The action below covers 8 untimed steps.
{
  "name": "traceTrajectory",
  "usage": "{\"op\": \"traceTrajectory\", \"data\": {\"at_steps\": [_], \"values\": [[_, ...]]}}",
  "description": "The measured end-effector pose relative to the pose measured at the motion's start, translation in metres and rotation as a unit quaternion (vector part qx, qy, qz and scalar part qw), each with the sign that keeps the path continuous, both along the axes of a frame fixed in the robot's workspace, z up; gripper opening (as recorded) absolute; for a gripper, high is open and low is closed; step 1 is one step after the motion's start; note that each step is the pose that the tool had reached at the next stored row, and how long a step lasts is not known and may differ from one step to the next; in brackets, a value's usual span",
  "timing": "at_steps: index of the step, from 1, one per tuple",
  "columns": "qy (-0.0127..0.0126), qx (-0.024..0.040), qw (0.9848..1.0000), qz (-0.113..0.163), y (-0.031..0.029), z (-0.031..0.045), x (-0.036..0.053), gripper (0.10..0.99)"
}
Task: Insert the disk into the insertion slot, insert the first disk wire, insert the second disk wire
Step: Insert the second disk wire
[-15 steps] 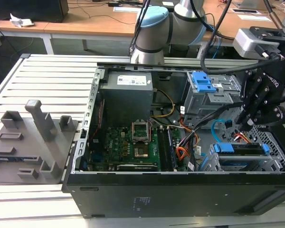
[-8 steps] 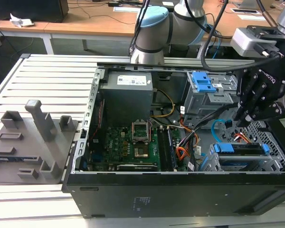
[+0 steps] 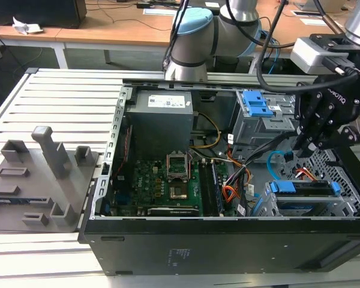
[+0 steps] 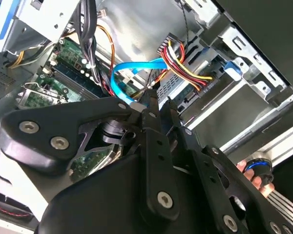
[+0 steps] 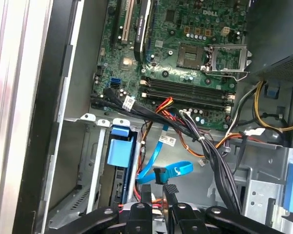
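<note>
The disk (image 3: 306, 189), in its bright blue frame (image 5: 121, 151), lies inside the insertion slot (image 3: 350, 187), the low perforated cage at the exterior view's right. My gripper (image 3: 301, 147) hangs just above the disk's inner end. In both wrist views its fingers (image 5: 171, 191) are part open just short of the dark plug of the second disk wire (image 5: 167, 170), whose light blue cable (image 4: 121, 73) loops away behind it. The first disk wire (image 4: 185, 66), a bundle of orange, red and black leads, runs to a black plug at the drive's end.
A taller grey cage with blue latches (image 3: 257, 111) stands just behind the gripper. Black cable bundles (image 5: 212, 156) cross beside the plug. The motherboard (image 3: 168, 180) and the power supply (image 3: 162, 120) take up the case's left half. A grey fixture (image 3: 42, 174) lies outside on the slatted table.
</note>
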State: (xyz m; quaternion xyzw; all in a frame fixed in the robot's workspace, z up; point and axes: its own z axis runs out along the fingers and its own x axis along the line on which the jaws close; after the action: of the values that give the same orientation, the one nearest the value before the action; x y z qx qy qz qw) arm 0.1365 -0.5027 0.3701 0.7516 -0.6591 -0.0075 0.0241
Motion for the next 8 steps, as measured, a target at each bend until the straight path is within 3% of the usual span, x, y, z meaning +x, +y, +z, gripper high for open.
{"op": "traceTrajectory", "data": {"at_steps": [5, 8], "values": [[0.0, 0.003, 1.0, 0.008, 0.004, -0.002, -0.0069, 0.239], [-0.0002, 0.003, 0.9999, 0.011, 0.004, -0.0039, -0.0179, 0.239]]}}
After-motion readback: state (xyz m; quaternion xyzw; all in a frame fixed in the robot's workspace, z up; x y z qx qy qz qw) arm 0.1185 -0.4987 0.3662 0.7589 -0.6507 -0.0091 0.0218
